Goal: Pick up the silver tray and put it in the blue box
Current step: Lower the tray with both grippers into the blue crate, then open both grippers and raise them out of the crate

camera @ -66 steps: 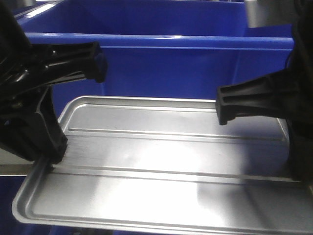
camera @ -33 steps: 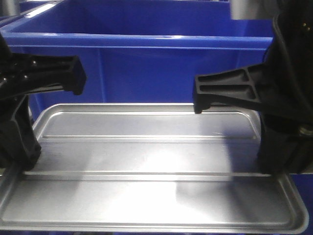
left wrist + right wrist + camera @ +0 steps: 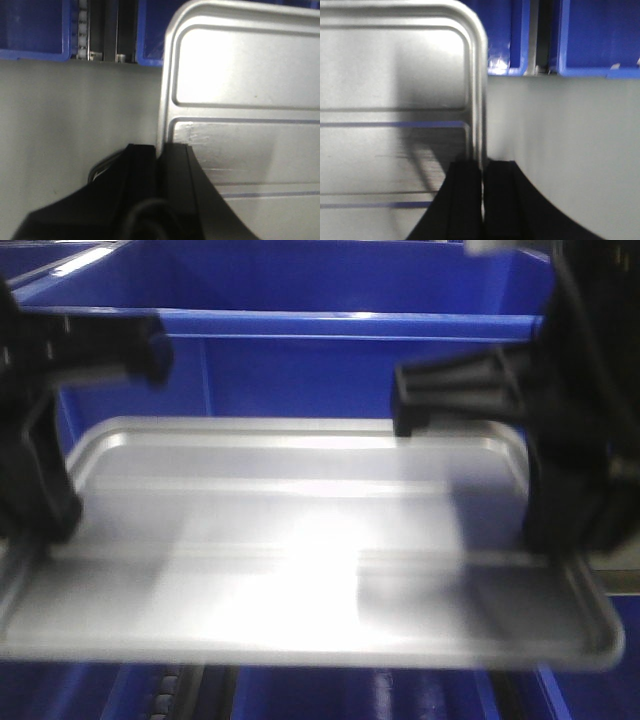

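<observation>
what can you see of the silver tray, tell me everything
The silver tray is a shallow rectangle of what looks like shiny metal, with rounded corners, a raised rim and a recessed centre crossed by two long ridges. Empty and roughly level, it is held by its short ends: the left pincer and right pincer each clamp the rim. It is in front of the blue box, not inside it.

Motion blur smears the front view. White glare blooms on the silver tray (image 3: 300, 570); wrist views look soft.

1 silver tray (image 3: 300, 540), 2 end effectors (image 3: 159, 150) (image 3: 483, 167), min. 2 blue boxes (image 3: 502, 35) (image 3: 600, 35)
</observation>
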Action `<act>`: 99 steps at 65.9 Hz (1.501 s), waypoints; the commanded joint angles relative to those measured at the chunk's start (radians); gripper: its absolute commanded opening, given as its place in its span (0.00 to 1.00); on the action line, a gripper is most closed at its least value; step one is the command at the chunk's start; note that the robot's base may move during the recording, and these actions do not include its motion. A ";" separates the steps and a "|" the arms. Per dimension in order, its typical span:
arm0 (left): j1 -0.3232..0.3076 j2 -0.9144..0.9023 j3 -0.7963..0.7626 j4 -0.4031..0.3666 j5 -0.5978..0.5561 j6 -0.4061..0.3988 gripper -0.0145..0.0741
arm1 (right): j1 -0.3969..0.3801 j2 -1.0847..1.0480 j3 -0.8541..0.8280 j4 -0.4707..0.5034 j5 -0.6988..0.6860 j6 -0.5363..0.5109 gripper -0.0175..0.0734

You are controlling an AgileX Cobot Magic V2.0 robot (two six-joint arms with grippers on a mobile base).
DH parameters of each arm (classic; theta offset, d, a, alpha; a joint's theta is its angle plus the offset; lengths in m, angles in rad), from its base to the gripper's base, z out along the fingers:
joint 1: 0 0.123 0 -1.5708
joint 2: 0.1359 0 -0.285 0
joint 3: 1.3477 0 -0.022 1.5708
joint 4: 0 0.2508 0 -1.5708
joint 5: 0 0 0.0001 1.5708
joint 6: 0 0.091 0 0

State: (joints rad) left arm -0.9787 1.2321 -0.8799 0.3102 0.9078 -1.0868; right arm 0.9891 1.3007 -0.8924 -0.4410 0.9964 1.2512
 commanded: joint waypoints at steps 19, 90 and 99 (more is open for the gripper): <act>0.039 -0.019 -0.290 0.072 0.045 0.150 0.05 | -0.059 -0.033 -0.311 -0.169 0.055 -0.211 0.25; 0.415 0.463 -0.639 0.143 -0.687 0.376 0.05 | -0.593 0.256 -0.458 -0.203 -0.739 -0.381 0.25; 0.415 0.475 -0.639 0.143 -0.672 0.376 0.05 | -0.593 0.272 -0.458 -0.203 -0.737 -0.381 0.25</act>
State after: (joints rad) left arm -0.5528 1.7568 -1.4792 0.4449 0.3502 -0.7101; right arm 0.3923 1.6111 -1.3069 -0.6239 0.3894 0.8763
